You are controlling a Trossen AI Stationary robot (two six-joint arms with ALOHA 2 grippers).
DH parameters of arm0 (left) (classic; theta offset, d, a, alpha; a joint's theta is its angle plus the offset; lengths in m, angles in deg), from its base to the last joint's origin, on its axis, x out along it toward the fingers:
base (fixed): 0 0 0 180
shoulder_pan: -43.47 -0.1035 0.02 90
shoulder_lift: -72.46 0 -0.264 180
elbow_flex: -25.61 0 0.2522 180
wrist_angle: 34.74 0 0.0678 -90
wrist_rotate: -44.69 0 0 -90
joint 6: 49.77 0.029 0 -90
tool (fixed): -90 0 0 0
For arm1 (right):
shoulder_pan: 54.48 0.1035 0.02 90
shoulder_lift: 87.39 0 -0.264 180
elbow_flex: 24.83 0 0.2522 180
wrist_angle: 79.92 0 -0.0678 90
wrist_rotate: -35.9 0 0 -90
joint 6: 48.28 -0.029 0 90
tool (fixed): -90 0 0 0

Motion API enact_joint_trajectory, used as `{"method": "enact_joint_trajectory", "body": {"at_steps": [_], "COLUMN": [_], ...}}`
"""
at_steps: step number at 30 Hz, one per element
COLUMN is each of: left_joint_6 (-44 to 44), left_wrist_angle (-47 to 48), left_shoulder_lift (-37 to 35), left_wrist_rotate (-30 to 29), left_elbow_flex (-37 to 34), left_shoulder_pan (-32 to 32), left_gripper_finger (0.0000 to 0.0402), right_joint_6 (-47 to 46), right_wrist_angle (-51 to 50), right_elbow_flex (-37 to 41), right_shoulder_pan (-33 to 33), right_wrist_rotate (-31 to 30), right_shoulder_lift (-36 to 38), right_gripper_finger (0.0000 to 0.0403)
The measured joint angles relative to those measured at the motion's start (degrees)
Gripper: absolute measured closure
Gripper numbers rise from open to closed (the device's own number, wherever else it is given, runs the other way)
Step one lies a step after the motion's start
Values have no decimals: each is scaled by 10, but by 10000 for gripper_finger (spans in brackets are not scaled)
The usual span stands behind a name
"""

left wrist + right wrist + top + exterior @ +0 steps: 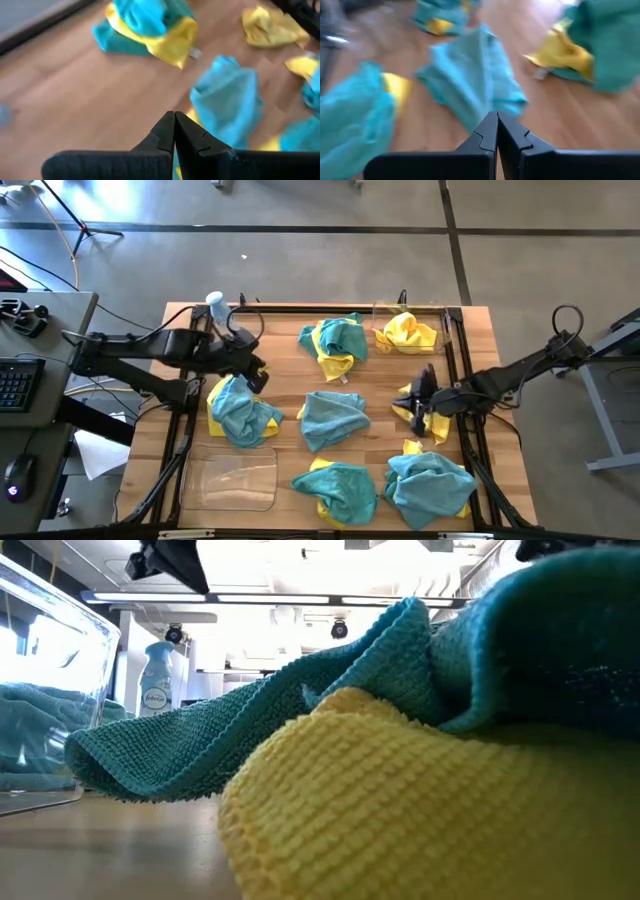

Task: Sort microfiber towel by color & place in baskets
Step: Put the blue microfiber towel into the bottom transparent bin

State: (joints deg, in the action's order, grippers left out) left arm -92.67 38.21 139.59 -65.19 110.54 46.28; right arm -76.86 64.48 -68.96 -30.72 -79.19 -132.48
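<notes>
Jaws shut, left gripper (258,374) over bare wood.

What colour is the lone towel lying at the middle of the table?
Teal-blue: the middle towel shows only a little yellow at its left edge, clearest in the high view.

Teal towels (333,418) and bright yellow towels (406,332) lie mixed on the tan wood-grain worktop (290,370). The baskets (238,480) are clear, see-through. Both arms (150,350) are black. At 11 o'clock, the spray bottle (215,302) is pale blue.
</notes>
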Motion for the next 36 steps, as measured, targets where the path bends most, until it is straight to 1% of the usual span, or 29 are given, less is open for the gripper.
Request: {"method": "enact_joint_trajectory", "body": {"at_steps": [3,7,10,15,17,19,22,24,29,34,36], "left_joint_6": [-4,-61,-101,-156,-184,-217,-280,-296,-333,-391,-405], "left_wrist_angle": [-2,12,22,53,75,124,206,228,210,196,176], "left_shoulder_lift": [19,35,48,72,85,99,119,129,132,132,132], "left_wrist_rotate": [42,71,81,83,88,93,105,106,109,133,139], "left_elbow_flex": [14,15,15,15,15,15,15,14,-25,-79,-99], "left_shoulder_pan": [0,-2,-2,-2,-2,-2,9,26,56,72,75], "left_gripper_finger": [401,393,369,310,291,280,276,275,275,275,275], "right_joint_6": [20,24,44,57,56,56,55,51,46,37,36], "right_wrist_angle": [57,67,63,63,63,62,62,62,62,62,62], "right_elbow_flex": [51,84,88,88,88,88,88,88,88,88,88], "right_shoulder_pan": [0,0,0,0,0,0,0,0,0,0,0], "right_wrist_rotate": [32,52,77,93,94,99,118,130,144,144,144], "right_shoulder_lift": [45,85,99,104,103,103,103,103,103,102,102], "right_gripper_finger": [403,403,403,403,403,403,403,403,403,403,403]}}
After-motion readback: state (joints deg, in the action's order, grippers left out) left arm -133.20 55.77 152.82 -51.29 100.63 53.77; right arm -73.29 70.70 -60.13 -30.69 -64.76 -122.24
